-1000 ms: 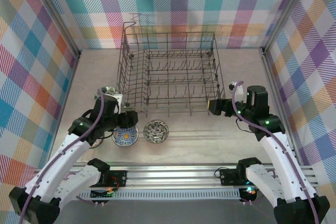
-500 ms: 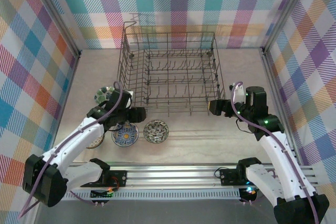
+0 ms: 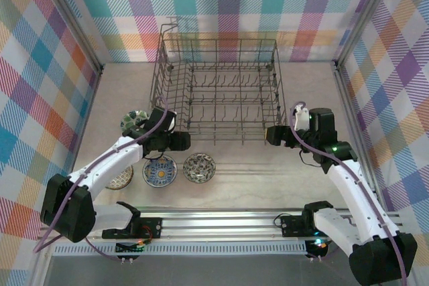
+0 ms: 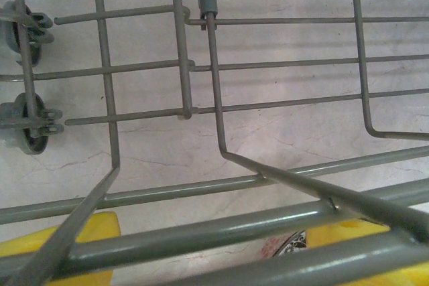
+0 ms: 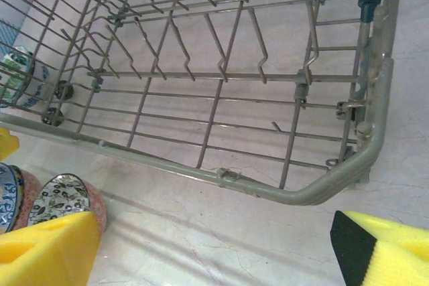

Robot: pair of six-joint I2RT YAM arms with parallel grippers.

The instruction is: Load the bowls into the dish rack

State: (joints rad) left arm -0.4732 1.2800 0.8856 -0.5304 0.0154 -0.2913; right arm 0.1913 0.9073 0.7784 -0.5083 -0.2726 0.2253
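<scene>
Top external | left fingers (image 3: pixel 179 141) apart at rack (image 3: pixel 221 143) 7 o'clock corner | right fingers (image 3: pixel 273 135) apart at 5 o'clock | bowls (image 3: pixel 199 167) on surface (image 3: pixel 268 175)

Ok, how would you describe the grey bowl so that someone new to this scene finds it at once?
Start at the big wire dish rack in the middle of the table. On the tabletop just in front of its near edge lie bowls side by side; the grey bowl is the rightmost, next to the blue-and-white bowl. It alone has a dark leafy pattern on white, with no colour.
</scene>
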